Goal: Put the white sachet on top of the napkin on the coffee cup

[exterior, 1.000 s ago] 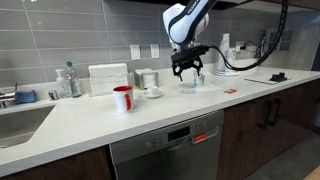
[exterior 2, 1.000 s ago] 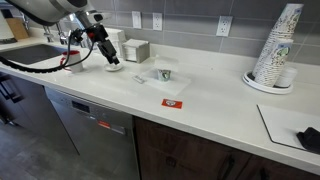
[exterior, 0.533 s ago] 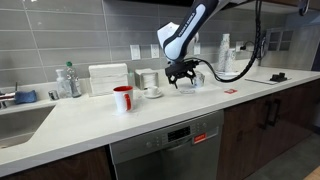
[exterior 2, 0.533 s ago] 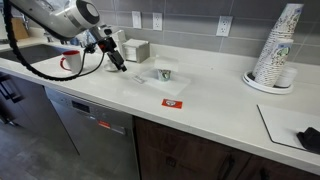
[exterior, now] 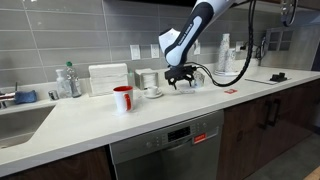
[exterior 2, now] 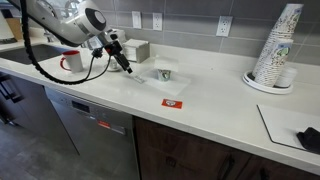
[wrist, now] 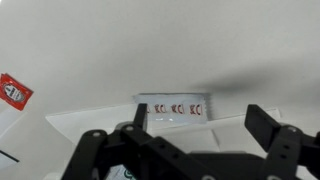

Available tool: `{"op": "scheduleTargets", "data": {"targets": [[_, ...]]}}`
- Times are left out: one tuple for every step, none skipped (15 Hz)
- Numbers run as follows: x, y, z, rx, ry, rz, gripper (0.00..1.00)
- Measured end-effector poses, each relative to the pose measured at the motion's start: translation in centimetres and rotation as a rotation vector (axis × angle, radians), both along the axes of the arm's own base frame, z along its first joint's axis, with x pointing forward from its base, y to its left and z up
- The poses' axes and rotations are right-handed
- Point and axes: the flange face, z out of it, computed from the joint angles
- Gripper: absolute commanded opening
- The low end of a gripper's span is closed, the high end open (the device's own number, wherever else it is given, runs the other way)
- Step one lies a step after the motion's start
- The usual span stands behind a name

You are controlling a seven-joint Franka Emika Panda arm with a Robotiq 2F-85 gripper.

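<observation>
**Spread gripper above the white sachet**

The white sachet (wrist: 175,108), a small flat packet with red print, lies at the left edge of the napkin (wrist: 70,125). The gripper (wrist: 182,142) hangs over it, jaws wide and empty. The countertop (exterior: 90,125) is white, backed by grey wall tiles. In an exterior view, from left: red mug (exterior 2: 72,60), coffee cup (exterior 2: 163,74), stacked paper cups (exterior 2: 275,50).

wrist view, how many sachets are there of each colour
white sachet: 1
red sachet: 1
total: 2
</observation>
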Motion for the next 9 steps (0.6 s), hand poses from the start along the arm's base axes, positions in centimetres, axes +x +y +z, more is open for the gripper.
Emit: {"op": "scheduleTargets", "data": {"targets": [[0.0, 0.1, 0.0, 0.000, -0.001, 0.000, 1.00], [0.0, 0.1, 0.0, 0.000, -0.001, 0.001, 1.00], [0.0, 0.1, 0.1, -0.002, -0.002, -0.001, 1.00], [0.1, -0.1, 0.1, -0.004, -0.008, -0.005, 1.00], [0.3, -0.3, 0.0, -0.005, -0.016, -0.006, 1.00], [0.6, -0.4, -0.1, -0.004, -0.026, -0.004, 1.00], [0.9, -0.6, -0.3, -0.002, -0.034, -0.001, 1.00], [1.2, -0.8, -0.7, 0.002, -0.043, 0.003, 1.00], [1.5, -0.9, -1.1, 0.005, -0.051, 0.007, 1.00]]}}
